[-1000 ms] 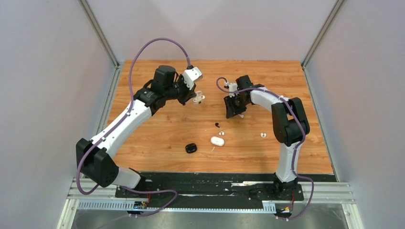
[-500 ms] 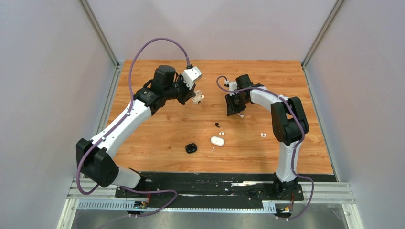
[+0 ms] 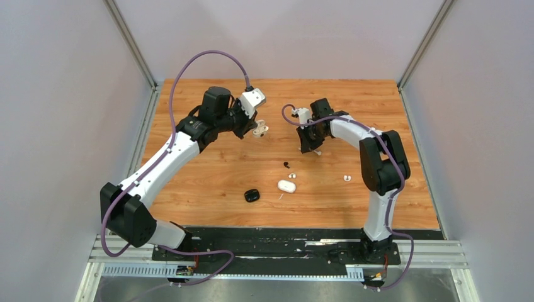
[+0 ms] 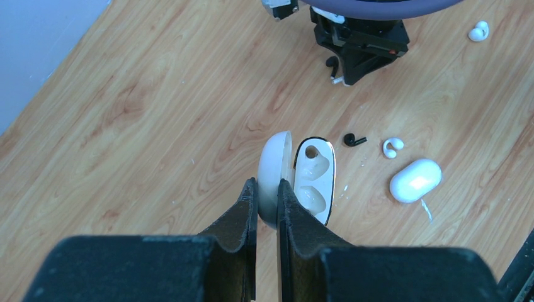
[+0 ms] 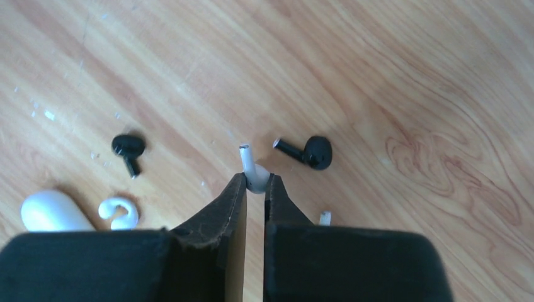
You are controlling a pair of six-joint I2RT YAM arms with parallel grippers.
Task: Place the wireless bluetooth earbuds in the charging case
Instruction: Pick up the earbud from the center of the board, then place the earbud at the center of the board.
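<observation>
Pickup step; insertion next.

Top view: your left jaws hold open charging case (image 3: pixel 259 130) raised over desk (image 3: pixel 220 182); right jaws low, well apart from it.

Left wrist: jaws clamped on case lid; sockets beside tips look empty.

Right wrist: jaws nearly closed, white earbud (image 5: pixel 247 162) pinched between tips, stem poking ahead.

Next: stay low over desk, let go of earbud, grip again.

Wood-grain table (image 3: pixel 208 170) w/ plain pale walls (image 3: pixel 63 126) on 3 sides.

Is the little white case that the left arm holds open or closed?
Open: the white case in the left pincer has its lid swung away, showing empty moulded sockets inside.
</observation>
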